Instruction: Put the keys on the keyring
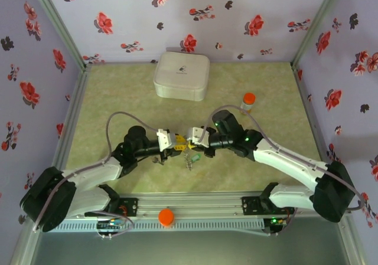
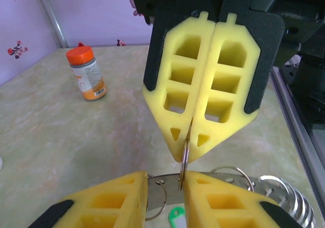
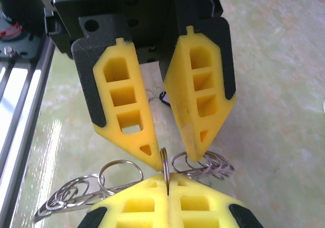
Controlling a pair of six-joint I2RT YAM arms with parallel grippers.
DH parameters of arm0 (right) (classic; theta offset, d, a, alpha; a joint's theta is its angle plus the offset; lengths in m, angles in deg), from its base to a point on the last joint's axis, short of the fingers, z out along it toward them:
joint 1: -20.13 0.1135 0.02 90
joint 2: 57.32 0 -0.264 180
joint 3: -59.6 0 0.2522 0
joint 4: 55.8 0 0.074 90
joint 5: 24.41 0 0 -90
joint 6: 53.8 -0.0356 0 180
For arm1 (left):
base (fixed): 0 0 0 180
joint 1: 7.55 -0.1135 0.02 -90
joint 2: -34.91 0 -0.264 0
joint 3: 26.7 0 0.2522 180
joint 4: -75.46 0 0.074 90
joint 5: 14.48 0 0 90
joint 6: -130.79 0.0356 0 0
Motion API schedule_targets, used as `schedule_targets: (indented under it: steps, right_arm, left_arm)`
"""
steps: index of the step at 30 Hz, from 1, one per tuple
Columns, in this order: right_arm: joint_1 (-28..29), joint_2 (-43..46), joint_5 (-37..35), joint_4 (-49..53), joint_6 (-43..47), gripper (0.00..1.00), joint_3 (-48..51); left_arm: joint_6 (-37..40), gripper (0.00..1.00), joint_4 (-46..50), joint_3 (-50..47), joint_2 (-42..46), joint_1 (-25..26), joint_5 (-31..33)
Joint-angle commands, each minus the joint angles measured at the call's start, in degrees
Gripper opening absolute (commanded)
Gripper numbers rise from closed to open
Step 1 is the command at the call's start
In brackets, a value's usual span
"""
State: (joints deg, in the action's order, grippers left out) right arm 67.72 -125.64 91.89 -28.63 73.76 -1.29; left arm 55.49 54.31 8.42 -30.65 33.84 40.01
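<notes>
Keyring, thin silver split ring (image 3: 164, 159), sits clenched in right gripper (image 3: 167, 183); left gripper (image 3: 175, 157) gapes released. Small green plastic tab (image 2: 175, 219) below looks unthreaded yet.

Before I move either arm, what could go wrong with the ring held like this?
1. The right gripper pinches the keyring edge-on at its very tips, while the left gripper has its jaws apart around it. The ring may twist or slip out.
2. The two grippers' tips nearly meet, so a small sideways move could bump them.
3. The metal loops and green tab crowd the tips and could snag.
</notes>
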Motion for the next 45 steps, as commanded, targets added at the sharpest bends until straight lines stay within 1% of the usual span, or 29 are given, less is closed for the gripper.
schedule_targets:
  steps: [1, 5, 7, 11, 13, 15, 18, 20, 21, 22, 23, 25, 26, 28, 30, 34, 41, 45]
  right_arm:
    - [1.5, 0.5, -4.6, 8.2, 4.8, 0.00, -3.1]
    - [3.2, -1.7, -6.4, 11.1, 5.3, 0.00, -7.0]
    - [3.8, -3.0, -7.5, 12.1, 5.2, 0.00, -8.5]
    - [4.3, -5.0, -7.4, 12.5, 4.5, 0.00, -10.5]
    - [4.7, -6.1, -7.9, 13.1, 4.3, 0.00, -11.7]
    - [5.0, -7.0, -8.4, 14.2, 4.3, 0.00, -12.8]
    - [5.0, -7.2, -7.5, 14.5, 4.0, 0.00, -13.3]
    - [4.4, -5.3, -6.1, 10.9, 2.9, 0.00, -10.9]
    - [3.4, -3.7, -4.7, 7.2, 1.7, 0.12, -8.5]
    - [1.9, -1.4, -2.8, 2.3, 0.1, 0.25, -5.3]
    - [0.0, 0.4, -0.7, -2.5, -1.6, 0.31, -2.3]
    - [-4.3, 3.8, 4.7, -14.4, -6.5, 0.32, 4.7]
    - [-5.8, 4.7, 7.2, -18.0, -8.3, 0.32, 6.6]
    - [-7.6, 5.3, 11.7, -23.2, -11.2, 0.32, 9.5]
    - [-7.9, 5.4, 14.2, -25.8, -12.5, 0.32, 11.1]
    - [-7.9, 4.4, 17.3, -26.8, -13.3, 0.29, 12.1]
    - [-7.9, 4.3, 16.3, -25.7, -12.6, 0.25, 13.1]
    - [-7.9, 4.3, 17.5, -24.0, -12.8, 0.27, 13.3]
  left_arm:
    - [3.9, 0.25, 8.0, 2.0, 0.9, 0.4, 2.2]
    - [3.3, 0.24, 7.5, 2.4, 1.3, 0.6, 1.5]
    - [2.2, 0.23, 6.1, 2.2, 1.5, 0.8, 1.1]
    - [-0.5, 0.20, 1.9, 1.5, 1.0, 0.7, 0.1]
    - [-1.3, 0.17, 0.8, 1.5, 0.7, 0.7, -0.4]
    - [-1.8, 0.12, 0.3, 1.4, 0.4, 0.7, -0.5]
    - [-1.4, 0.00, 0.1, 1.2, 0.3, 0.7, -0.7]
    - [-0.9, 0.00, 0.0, 0.9, 0.4, 0.7, -0.7]
    - [-0.9, 0.00, -0.5, 0.5, 0.6, 0.8, -0.6]
    - [-1.3, 0.00, -2.1, -0.2, 0.6, 0.7, -0.7]
    - [-2.0, 0.00, -4.5, -1.1, 0.3, 0.7, -0.7]
    - [-4.8, 0.00, -12.9, -3.1, -1.6, 0.6, -0.9]
    - [-6.3, 0.00, -16.7, -3.6, -2.6, 0.6, -1.5]
    - [-9.9, 0.00, -24.5, -3.9, -5.3, 0.6, -2.9]
    - [-12.0, 0.00, -29.9, -5.7, -7.7, 0.6, -4.1]
    - [-12.1, 0.00, -30.8, -4.7, -9.6, 0.6, -6.9]
    - [-11.7, 0.00, -30.2, -4.6, -9.3, 0.6, -7.4]
    - [-11.8, 0.00, -30.1, -4.6, -9.2, 0.6, -7.5]
